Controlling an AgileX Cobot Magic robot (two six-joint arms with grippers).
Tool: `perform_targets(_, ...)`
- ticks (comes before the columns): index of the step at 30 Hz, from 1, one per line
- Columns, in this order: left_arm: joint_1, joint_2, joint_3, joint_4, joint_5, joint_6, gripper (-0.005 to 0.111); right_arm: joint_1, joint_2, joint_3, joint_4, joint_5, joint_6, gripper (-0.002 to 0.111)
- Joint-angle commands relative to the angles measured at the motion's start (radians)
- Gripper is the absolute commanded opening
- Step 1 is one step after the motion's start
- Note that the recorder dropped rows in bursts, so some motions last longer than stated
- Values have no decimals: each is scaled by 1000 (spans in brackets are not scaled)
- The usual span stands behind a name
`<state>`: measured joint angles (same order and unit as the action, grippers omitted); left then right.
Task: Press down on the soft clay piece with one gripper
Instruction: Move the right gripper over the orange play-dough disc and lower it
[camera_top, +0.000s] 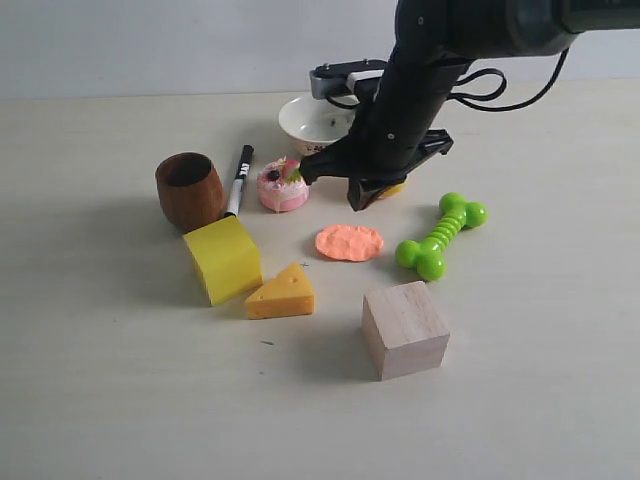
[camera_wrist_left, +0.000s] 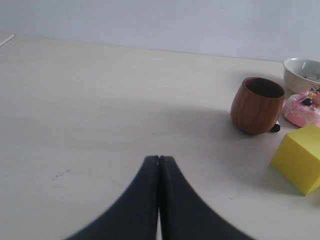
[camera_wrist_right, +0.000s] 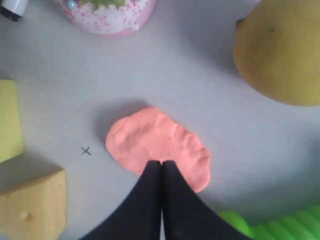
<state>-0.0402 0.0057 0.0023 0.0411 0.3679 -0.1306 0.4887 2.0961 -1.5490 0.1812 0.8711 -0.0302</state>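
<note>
Clay piece (camera_wrist_right: 157, 147) under right tool (camera_wrist_right: 161, 162), closure clear only from wrist view

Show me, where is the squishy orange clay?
In the exterior view the clay lies mid-table, between the cheese wedge and the green bone toy.

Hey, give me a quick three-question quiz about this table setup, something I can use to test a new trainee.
1. True or false: the right gripper is shut, its tip over the soft clay piece.
2. In the exterior view, what lies just right of the clay? A) green toy bone B) white bowl C) yellow block
3. Fill in: the marker lies between the wooden cup and the pink toy ____.
Key: 1 true; 2 A; 3 cake.
</note>
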Motion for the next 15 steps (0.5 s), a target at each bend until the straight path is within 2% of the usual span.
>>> perform_targets(1,-8,-6,-2,-4,-8,-2,0,31,33,-80,-51,74,60,0)
perform_targets(6,-8,-6,-2,-4,-8,-2,0,82,94,-139,-165,141,147,0)
perform_targets(15,-8,-6,-2,-4,-8,-2,0,82,147,-146,-161,163,165,0)
